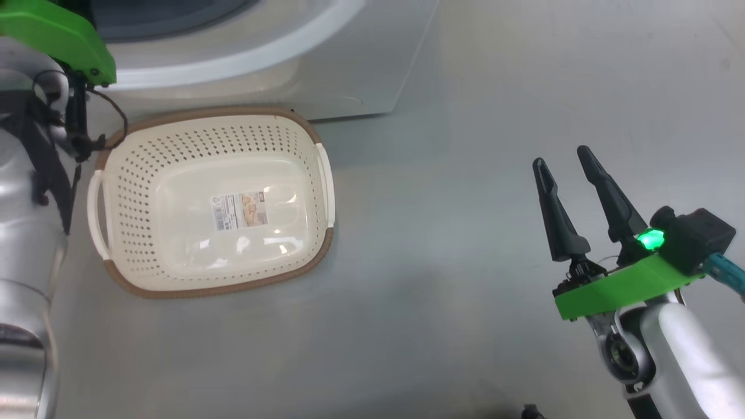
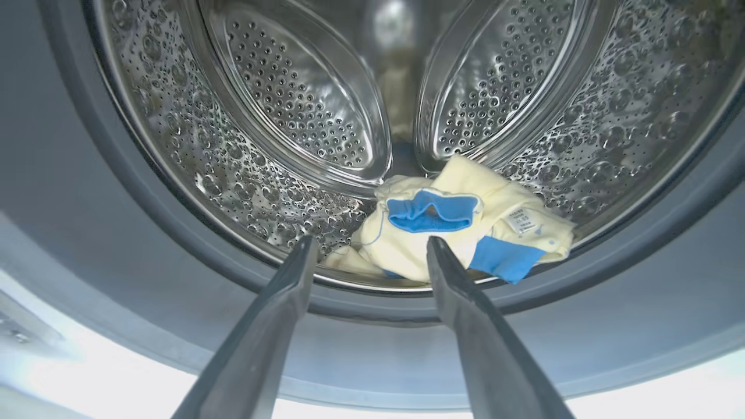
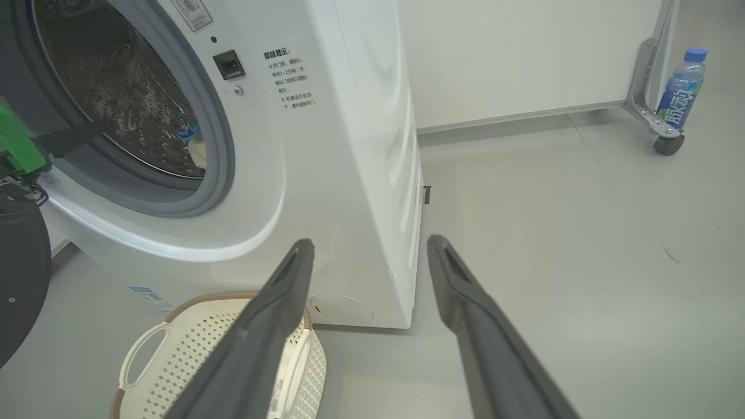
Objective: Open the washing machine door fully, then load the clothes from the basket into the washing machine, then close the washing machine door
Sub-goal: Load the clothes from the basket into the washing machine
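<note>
The clothes [image 2: 495,203] lie bunched in the drum [image 2: 291,99] of the washing machine [image 3: 349,145], just inside its front lip; the basket [image 1: 134,174] on the floor holds none. They look soft, light and floppy, so a thick cream fold or the blue trim is probably the best place to pinch. The left end effector [image 2: 369,244] points at them, spread wide and empty. The right end effector [image 1: 561,156] hovers wide open, holding nothing.

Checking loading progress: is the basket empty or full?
Empty: the cream-white perforated plastic basket shows its bare base and label sticker, nothing inside.

Dark 2-fingered end effector [image 1: 561,156], green mount [image 1: 623,288]
</note>
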Controlling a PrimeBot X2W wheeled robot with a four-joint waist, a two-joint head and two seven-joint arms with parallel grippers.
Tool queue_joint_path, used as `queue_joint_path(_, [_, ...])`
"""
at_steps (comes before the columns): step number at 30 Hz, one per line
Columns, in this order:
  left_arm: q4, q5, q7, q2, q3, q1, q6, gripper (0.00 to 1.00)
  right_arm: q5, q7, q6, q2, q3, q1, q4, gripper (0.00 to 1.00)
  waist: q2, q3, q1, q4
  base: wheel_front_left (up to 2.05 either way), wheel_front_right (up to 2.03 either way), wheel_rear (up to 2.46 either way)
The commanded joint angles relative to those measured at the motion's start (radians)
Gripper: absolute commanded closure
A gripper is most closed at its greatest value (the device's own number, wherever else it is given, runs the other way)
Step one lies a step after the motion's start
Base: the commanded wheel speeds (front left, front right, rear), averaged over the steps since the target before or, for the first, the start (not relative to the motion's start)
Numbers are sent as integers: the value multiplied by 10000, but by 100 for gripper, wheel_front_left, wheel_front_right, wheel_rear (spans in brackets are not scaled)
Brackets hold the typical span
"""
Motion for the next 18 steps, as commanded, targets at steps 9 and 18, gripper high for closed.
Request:
queue_joint_path(9, [-2296,-10,-108,699,714,1899,434,0,-133,-96,-2,-280,-42,671,-262,0,-1,-1269,1,498,0,0,0])
queue_joint_path(18, [-4811,161,-109,972,1379,4695,951,0,-182,-96,-2,-322,-78,1299,-172,0,-1,-2403,1,661,0,0,0])
